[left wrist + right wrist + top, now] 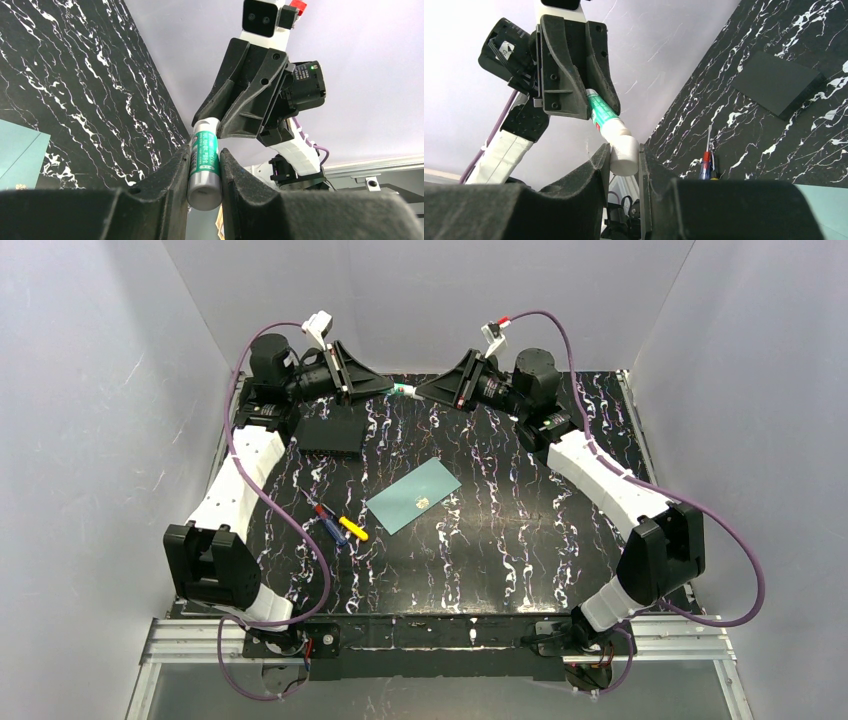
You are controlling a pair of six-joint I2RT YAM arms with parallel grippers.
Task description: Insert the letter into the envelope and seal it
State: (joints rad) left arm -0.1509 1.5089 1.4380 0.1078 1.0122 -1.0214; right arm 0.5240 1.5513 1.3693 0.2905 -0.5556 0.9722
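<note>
Nearly centred on the black marbled table [520, 540] lies the teal envelope [413, 496], a plain rectangle lying flat at a slant, with 1 small pale-gold spot [421, 504] on its upper face. Well apart from it, above the table's far edge, the 2 grippers meet tip to tip. The left gripper [205, 152] is clamped on the green-labelled body of a glue stick [203, 167], and the right gripper [624, 150] is clamped on its white cap [623, 159].

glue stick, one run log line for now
glue stick: raised between grippers | left gripper: shut on body | right gripper: shut on cap | envelope: flat on table
</note>
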